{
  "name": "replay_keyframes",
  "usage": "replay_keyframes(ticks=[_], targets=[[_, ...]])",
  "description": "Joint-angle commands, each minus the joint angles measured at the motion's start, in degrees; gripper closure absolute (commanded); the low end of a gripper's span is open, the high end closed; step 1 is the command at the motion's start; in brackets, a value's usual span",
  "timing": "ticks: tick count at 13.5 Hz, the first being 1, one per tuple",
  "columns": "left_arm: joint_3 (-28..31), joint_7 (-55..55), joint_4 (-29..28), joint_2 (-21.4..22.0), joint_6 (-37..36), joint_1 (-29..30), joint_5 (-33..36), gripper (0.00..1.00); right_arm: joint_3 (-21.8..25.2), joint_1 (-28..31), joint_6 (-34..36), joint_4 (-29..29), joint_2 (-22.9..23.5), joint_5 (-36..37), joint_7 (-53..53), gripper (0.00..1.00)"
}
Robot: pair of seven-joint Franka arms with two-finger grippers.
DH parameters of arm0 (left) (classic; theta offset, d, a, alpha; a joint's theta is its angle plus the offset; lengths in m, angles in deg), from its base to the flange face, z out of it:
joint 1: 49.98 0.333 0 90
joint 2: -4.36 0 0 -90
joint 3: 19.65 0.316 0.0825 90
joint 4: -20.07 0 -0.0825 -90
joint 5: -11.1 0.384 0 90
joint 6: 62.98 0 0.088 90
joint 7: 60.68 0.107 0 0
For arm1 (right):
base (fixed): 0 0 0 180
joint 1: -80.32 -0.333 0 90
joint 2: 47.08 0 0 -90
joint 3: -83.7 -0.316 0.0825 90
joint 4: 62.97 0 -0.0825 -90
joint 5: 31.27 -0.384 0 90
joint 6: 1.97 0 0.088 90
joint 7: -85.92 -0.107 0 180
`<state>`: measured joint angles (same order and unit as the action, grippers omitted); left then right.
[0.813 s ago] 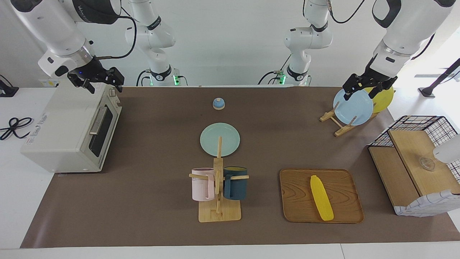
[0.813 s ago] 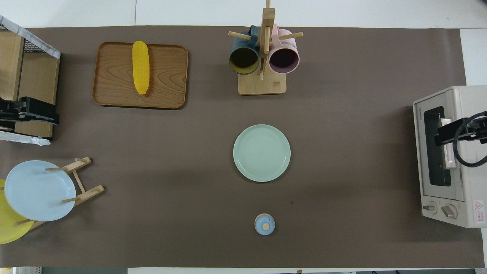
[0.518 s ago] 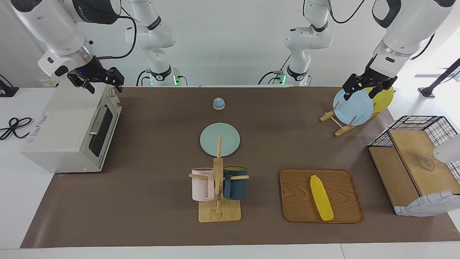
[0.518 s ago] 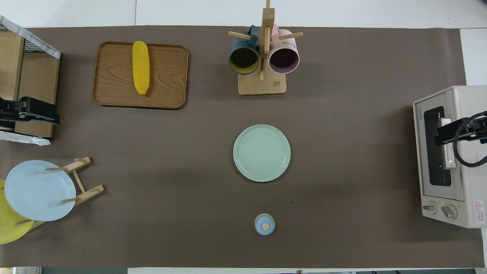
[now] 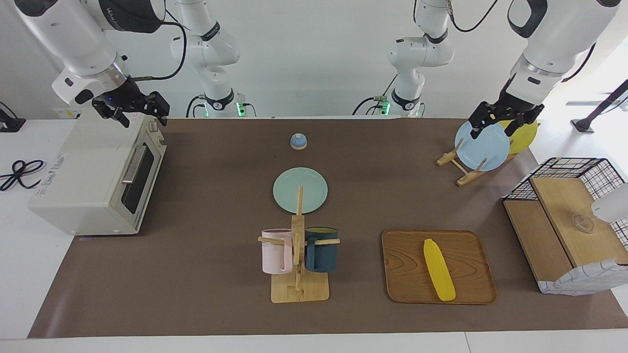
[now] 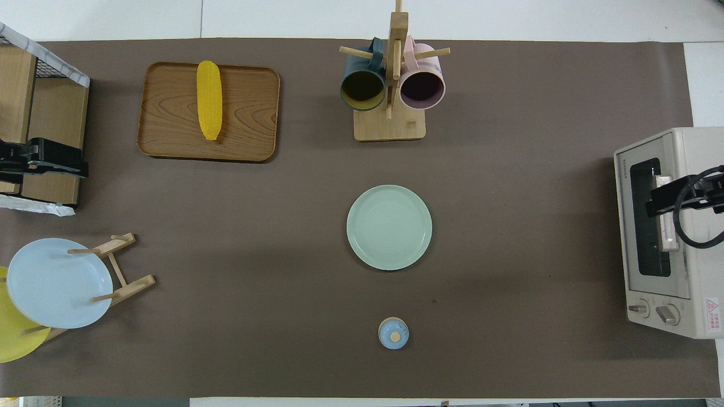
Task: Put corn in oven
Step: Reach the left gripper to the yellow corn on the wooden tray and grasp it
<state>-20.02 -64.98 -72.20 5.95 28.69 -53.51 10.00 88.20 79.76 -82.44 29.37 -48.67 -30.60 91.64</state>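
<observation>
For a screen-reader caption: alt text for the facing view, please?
A yellow corn lies on a wooden tray, apart from the closed oven. The open right gripper hangs over the oven; the open left gripper is in the air near racked plates.

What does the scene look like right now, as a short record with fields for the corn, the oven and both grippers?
corn: lying on the wooden tray, toward the left arm's end of the table, untouched
oven: at the right arm's end, door closed
left gripper: open, empty, in the air near the plate rack
right gripper: open, empty, above the oven's top
mug stand: beside the tray, holding two mugs
task state: not begun
</observation>
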Motion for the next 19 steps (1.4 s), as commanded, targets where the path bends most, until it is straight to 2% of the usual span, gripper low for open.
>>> replay_keyframes(ticks=[1, 3, 5, 6, 7, 8, 9, 12, 13, 19], targets=[[0.2, -0.2, -0.9, -1.8, 2.7, -0.7, -0.2, 0.00, -0.1, 0.5, -0.1, 0.0, 0.0, -1.5, -0.6, 0.00], [0.2, -0.1, 0.4, -5.7, 4.8, -1.2, -0.8, 0.00, -0.2, 0.5, 0.0, 0.0, 0.1, -1.5, -0.4, 0.00], [0.2, -0.1, 3.7, -12.0, 5.6, -2.3, -0.9, 0.00, -0.2, 0.4, -0.8, 0.6, 0.0, -1.9, -0.3, 0.00], [0.2, -0.2, 7.5, -16.8, 5.6, -3.0, -1.0, 0.00, -0.2, 0.2, -3.1, 2.2, -0.8, -1.9, 0.4, 0.41], [0.2, -0.2, 11.4, -21.3, 5.8, -3.6, -1.0, 0.00, -0.2, 0.4, -6.3, 4.8, -1.7, -1.9, 1.4, 0.77], [0.2, -0.2, 15.5, -25.7, 6.0, -3.8, -1.0, 0.00, -0.2, 0.6, -8.5, 8.3, -3.2, -1.9, 4.7, 1.00], [0.2, -0.1, 18.2, -29.3, 6.7, -3.9, -0.9, 0.00, -0.1, 0.6, -9.9, 11.2, -4.4, -1.6, 6.0, 1.00], [0.3, -0.2, 24.7, -39.8, 13.4, -4.7, -0.8, 0.00, 0.0, 1.3, -19.7, 20.4, -7.3, 1.4, 6.1, 1.00], [0.3, -0.1, 26.1, -41.9, 14.8, -4.3, -0.9, 0.00, 0.0, 1.7, -20.6, 21.0, -7.2, 2.9, 6.1, 1.00], [0.3, -0.1, 26.0, -45.4, 24.4, -4.5, -4.7, 0.00, 0.0, 8.2, -27.0, 21.5, -2.8, 3.6, 11.2, 1.00]])
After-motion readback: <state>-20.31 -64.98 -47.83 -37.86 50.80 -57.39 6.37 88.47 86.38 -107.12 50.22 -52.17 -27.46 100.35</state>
